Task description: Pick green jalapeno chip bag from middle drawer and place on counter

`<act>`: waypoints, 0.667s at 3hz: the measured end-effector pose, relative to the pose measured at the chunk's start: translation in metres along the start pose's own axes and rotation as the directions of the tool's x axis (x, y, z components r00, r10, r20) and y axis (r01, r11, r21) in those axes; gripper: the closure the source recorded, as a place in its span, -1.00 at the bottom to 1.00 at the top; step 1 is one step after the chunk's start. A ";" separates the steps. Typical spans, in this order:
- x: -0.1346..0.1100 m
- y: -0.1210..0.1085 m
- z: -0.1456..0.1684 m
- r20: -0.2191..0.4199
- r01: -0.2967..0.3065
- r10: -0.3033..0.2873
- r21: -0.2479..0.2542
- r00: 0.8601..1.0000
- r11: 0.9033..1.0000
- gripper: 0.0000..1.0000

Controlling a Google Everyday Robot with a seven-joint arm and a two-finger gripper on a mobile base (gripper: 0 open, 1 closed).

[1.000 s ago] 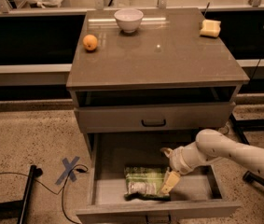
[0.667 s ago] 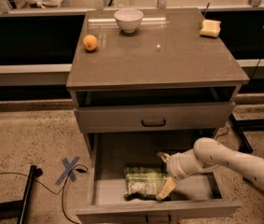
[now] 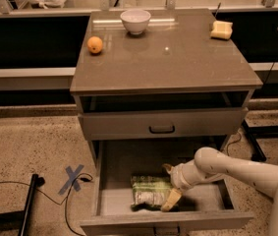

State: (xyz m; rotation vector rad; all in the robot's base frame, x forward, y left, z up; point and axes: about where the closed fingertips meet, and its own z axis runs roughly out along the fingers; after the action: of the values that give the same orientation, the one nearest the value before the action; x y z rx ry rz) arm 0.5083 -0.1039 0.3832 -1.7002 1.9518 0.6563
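Observation:
The green jalapeno chip bag (image 3: 151,191) lies flat on the pale floor of the open middle drawer (image 3: 114,200), near its front. My gripper (image 3: 169,187) is inside the drawer at the bag's right edge, one pale finger (image 3: 171,200) down by the bag's front right corner and the other by its back right corner. The fingers are spread along the bag's right side. The white arm comes in from the right. The counter (image 3: 178,58) is the glossy grey-brown cabinet top above.
On the counter stand a white bowl (image 3: 135,21), an orange (image 3: 95,44) and a yellow sponge-like block (image 3: 221,30). A shut drawer front with a black loop handle (image 3: 161,129) is above the open drawer. Cables and a blue tape cross (image 3: 73,178) lie on the floor at left.
My gripper has moved left and lower in the drawer, closing in on the bag's right edge. The bag has not moved.

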 end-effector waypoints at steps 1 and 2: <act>0.007 -0.003 0.018 -0.049 0.007 -0.008 -0.010 0.999 1.000 -0.54; 0.003 -0.002 0.021 -0.043 0.025 -0.026 -0.013 0.999 1.000 -0.09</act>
State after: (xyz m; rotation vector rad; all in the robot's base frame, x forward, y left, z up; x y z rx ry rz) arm 0.5109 -0.0931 0.3650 -1.7579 1.9553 0.6294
